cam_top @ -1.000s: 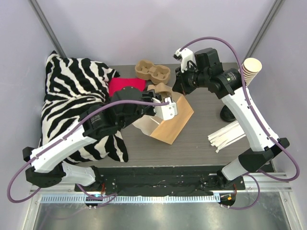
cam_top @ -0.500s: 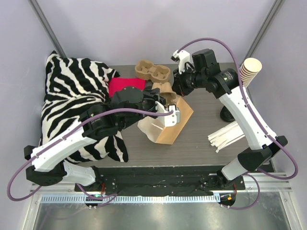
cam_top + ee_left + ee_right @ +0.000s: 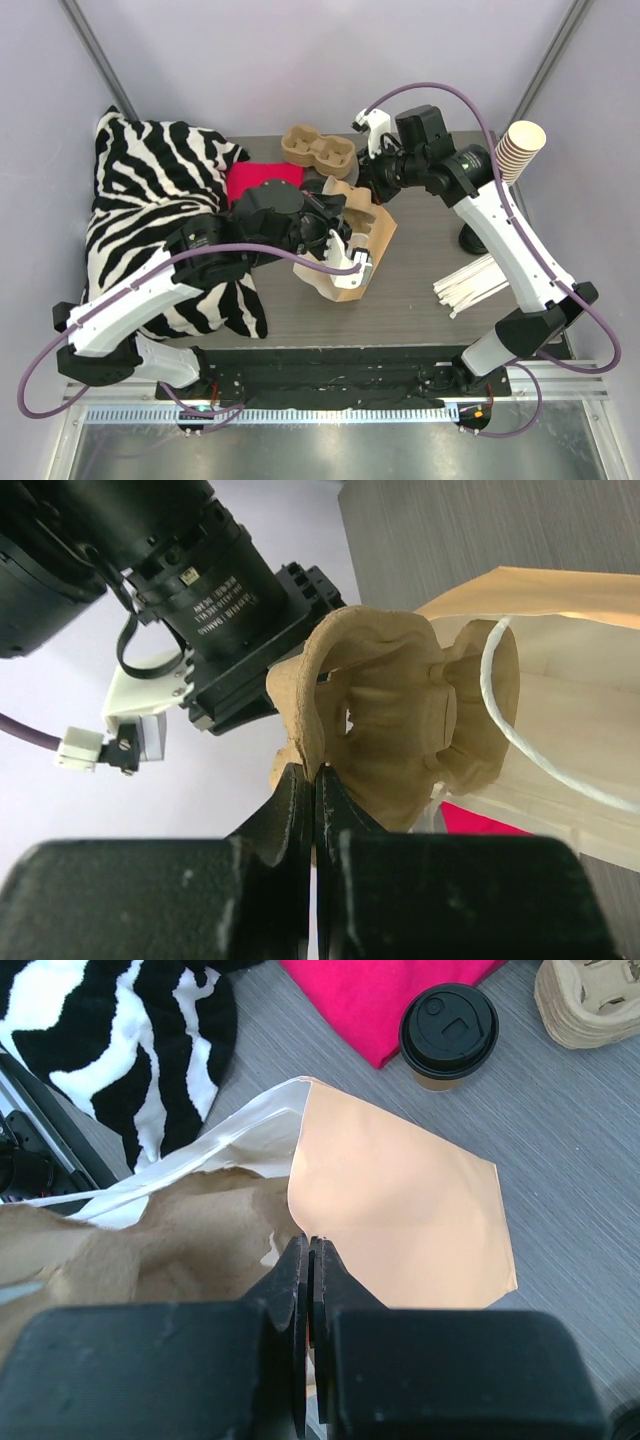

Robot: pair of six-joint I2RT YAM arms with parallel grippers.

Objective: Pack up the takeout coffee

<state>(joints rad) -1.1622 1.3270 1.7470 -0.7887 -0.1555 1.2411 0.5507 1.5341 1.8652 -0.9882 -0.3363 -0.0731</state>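
Observation:
The takeout coffee (image 3: 450, 1032), a small tan cup with a black lid, stands on the table beside the red cloth (image 3: 380, 1000), apart from both grippers. The brown paper bag (image 3: 378, 232) lies open in the middle of the table. My right gripper (image 3: 311, 1245) is shut on the bag's rim (image 3: 400, 1200); it also shows in the top view (image 3: 372, 190). My left gripper (image 3: 315, 772) is shut on the rim of a moulded pulp cup carrier (image 3: 400, 730) and holds it at the bag's mouth (image 3: 560, 670). In the top view my left gripper (image 3: 338, 213) is over the bag.
A second pulp carrier (image 3: 318, 148) sits at the back. A zebra pillow (image 3: 150, 200) fills the left side. A stack of lidless cups (image 3: 522, 150) stands at the right, with white sticks (image 3: 475, 285) in front of it.
My left arm has swung the pulp carrier right and down to the bag's mouth. The bag has been pulled in and stands steeper. My right gripper has shifted slightly left, still holding the rim.

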